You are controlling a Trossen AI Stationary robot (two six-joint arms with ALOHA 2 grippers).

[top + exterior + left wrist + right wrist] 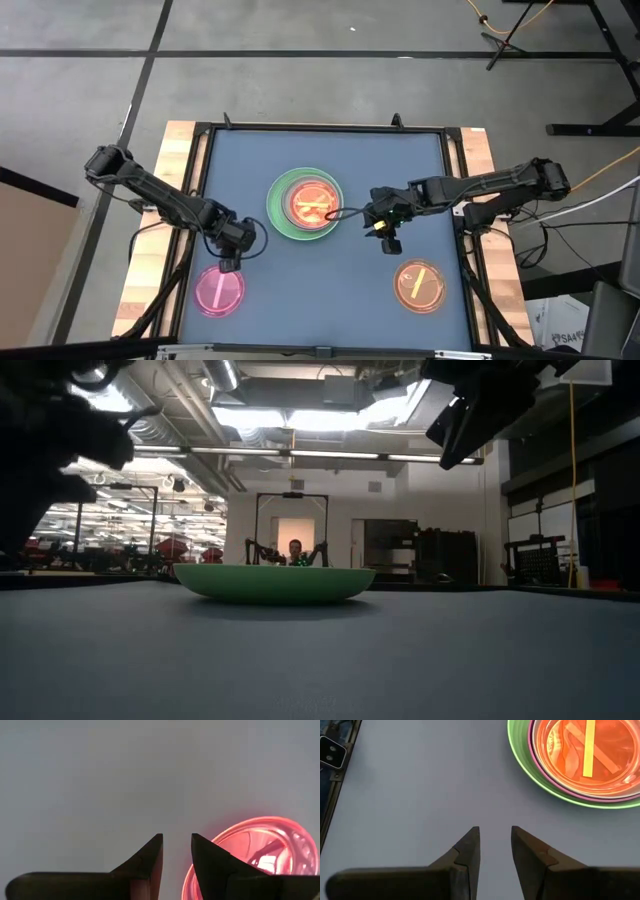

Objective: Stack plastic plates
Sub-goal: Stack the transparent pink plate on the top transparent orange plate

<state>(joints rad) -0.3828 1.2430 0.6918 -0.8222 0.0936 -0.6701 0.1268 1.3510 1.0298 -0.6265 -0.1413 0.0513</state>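
Tabletop (pixel 260 300) blue; green plate (pixel 281 218) at centre holds stacked orange plate (pixel 313 203). Pink plate (pixel 219 291) under left hand (pixel 229 263), orange plate (pixel 419 285) front right. Right hand (pixel 388 240) beside stack. Both hands slightly spread, empty.

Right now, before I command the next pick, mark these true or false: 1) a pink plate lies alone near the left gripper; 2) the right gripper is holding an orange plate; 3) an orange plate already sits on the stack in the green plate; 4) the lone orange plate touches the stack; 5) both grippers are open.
1) True: the pink plate lies alone, right by the left gripper.
2) False: the right gripper is open and empty, beside the green plate.
3) True: the stacked orange plate is on top.
4) False: the lone orange plate lies well apart from it.
5) True: both have a gap between the fingers.
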